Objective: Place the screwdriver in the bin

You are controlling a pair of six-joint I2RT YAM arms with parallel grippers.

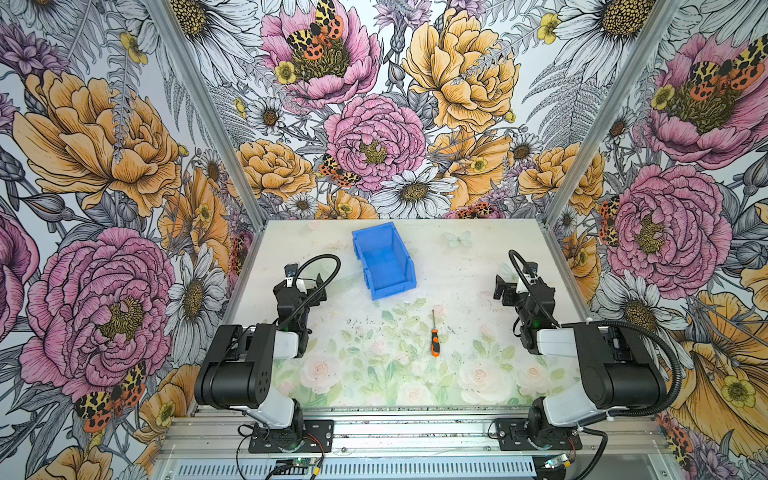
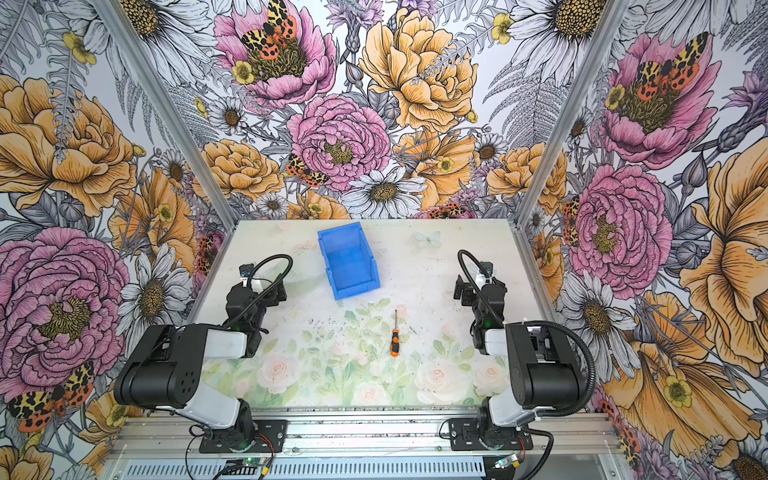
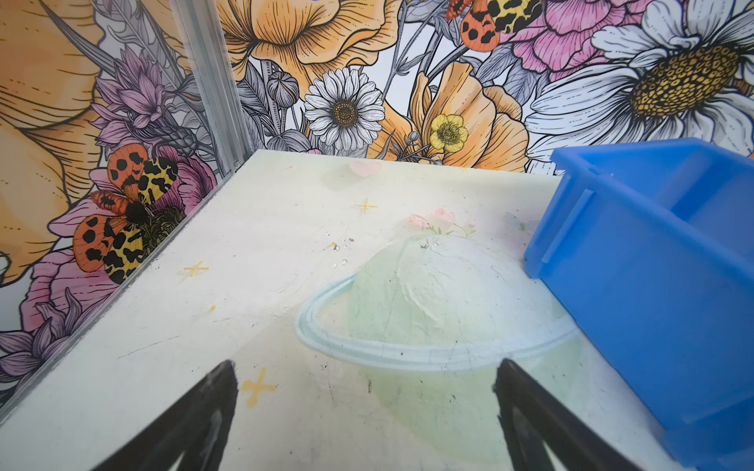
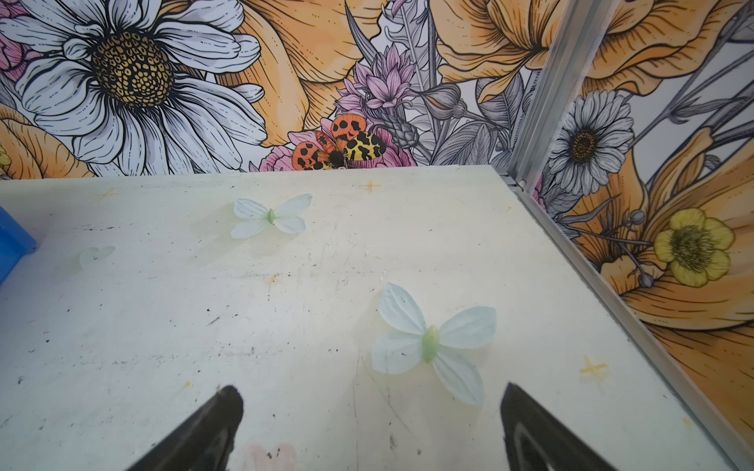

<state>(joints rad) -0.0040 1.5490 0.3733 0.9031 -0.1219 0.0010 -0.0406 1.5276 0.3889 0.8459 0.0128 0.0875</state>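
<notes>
The small, slim screwdriver (image 1: 434, 334) with an orange-and-black handle and a thin dark metal shaft lies flat on the pale flower-printed counter (image 1: 457, 270), a little right of the middle. It is clear of everything and not yet touched. Its long axis runs nearly front to back: the handle points toward the arm bases and the shaft tip toward the back wall. The bright blue rectangular plastic bin (image 1: 394, 289) stands empty beyond that tip, off to the left, its low front wall facing the screwdriver with a gap of bare counter between them.

The right arm (image 1: 536, 307) is the nearer of the two. Its jaws stand wide apart and hold nothing, aimed at the back of the counter, so the screwdriver sits inward of them and back toward the base, outside the right wrist view. The left arm (image 1: 291, 303) also has its jaws spread and empty, just beside the bin's side wall and farther from the tool.

As I judge it, the pick falls to the right arm. It would need to swing inward, draw back and close across the handle.
</notes>
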